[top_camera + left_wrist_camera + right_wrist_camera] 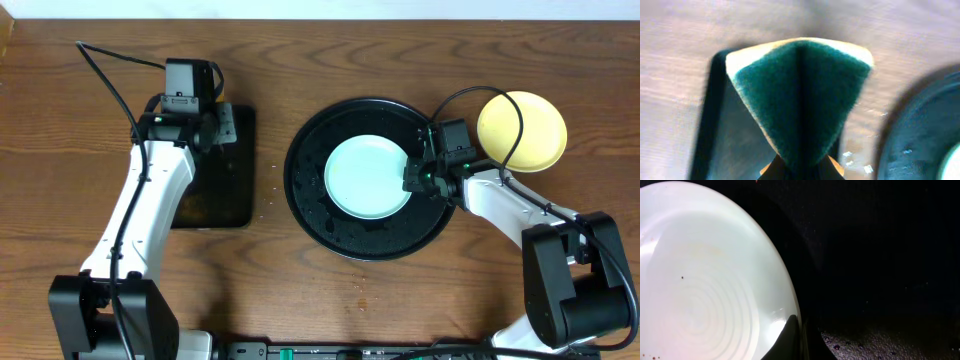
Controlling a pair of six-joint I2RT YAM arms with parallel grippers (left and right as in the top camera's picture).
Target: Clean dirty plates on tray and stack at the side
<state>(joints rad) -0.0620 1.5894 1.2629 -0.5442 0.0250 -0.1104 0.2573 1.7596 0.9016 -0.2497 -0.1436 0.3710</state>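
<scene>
Right hand (410,181): closed, pinching the right rim of the pale blue plate (365,178), which sits mid round tray (350,238). Judged: plate is light, stiff, glossy plastic and likely slippery, so the rim is the only purchase. Wrist view shows tiny brown specks on it; the lower finger is hidden under the rim.

Left hand (801,171): clamped on the green-faced sponge (800,95), which is soft and buckled by the grip, above the rectangular tray (215,200).

Farthest: yellow plate (522,130) on the worktop (80,250), off the tray. A third plate is not visible; possibly beneath the blue one, cannot tell.
</scene>
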